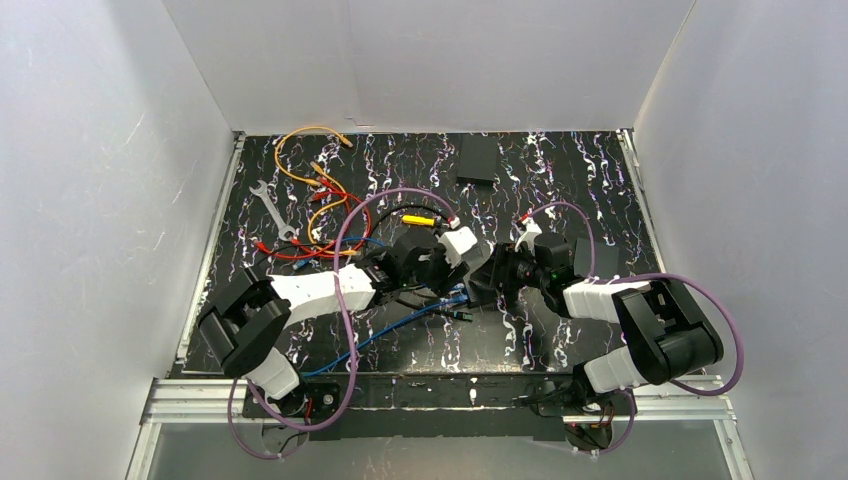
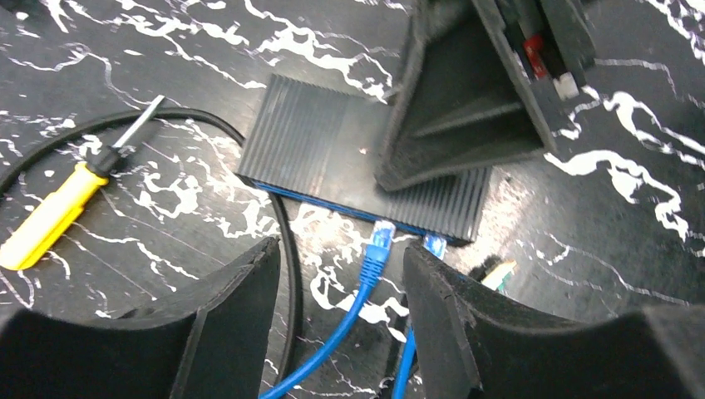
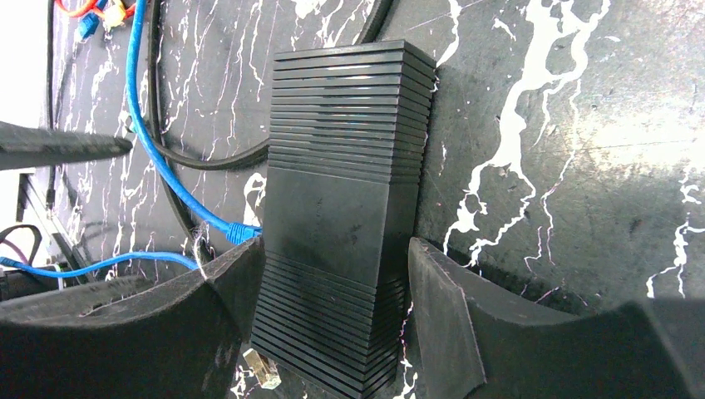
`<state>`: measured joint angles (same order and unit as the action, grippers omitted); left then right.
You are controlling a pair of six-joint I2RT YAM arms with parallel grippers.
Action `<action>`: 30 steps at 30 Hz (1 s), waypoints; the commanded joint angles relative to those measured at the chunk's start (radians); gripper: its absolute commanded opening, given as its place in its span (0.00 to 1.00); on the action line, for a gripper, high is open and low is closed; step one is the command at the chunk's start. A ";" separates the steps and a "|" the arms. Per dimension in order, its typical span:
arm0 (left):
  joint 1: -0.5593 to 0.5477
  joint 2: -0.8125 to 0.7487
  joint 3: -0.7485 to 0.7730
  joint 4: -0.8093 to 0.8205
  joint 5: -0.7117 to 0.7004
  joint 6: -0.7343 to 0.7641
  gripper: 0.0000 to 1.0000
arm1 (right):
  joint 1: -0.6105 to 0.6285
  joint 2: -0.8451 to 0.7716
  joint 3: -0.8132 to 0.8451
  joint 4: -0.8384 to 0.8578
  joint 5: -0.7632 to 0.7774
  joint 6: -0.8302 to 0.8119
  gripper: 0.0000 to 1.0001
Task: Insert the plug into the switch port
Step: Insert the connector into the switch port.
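Resting flat on the marbled worktop (image 1: pixel 400 160): switch (image 3: pixel 341 208) | right gripper (image 3: pixel 332 249) grasping switch across its long sides | left gripper (image 2: pixel 341 248) unclenched, fingers clear either side of blue plug (image 2: pixel 381 238) | plug sits in switch's front port

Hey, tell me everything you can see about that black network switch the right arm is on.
The switch is a flat black rectangular box, plastic-looking, with ribbed bands at both ends of its top and a smooth band between. It lies flat on the marbled table. The right pincer straddles it, fingers against its two long sides. Two blue plugs meet its port face; a clear plug lies loose beside it.
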<state>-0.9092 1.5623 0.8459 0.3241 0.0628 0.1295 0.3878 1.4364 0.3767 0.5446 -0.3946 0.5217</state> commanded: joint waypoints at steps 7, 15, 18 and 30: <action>0.003 0.005 -0.027 -0.123 0.104 0.093 0.54 | 0.010 0.016 -0.025 -0.120 -0.012 0.000 0.73; 0.015 0.059 -0.019 -0.122 0.085 0.106 0.50 | 0.010 0.020 -0.024 -0.120 -0.017 -0.002 0.72; 0.022 0.073 -0.016 -0.123 0.093 0.112 0.47 | 0.009 0.021 -0.024 -0.118 -0.020 -0.001 0.72; 0.035 0.149 0.017 -0.123 0.131 0.128 0.34 | 0.010 0.029 -0.024 -0.108 -0.033 0.001 0.71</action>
<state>-0.8772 1.6958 0.8303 0.2089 0.1581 0.2371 0.3878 1.4372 0.3767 0.5404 -0.4080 0.5213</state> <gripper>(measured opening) 0.388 0.711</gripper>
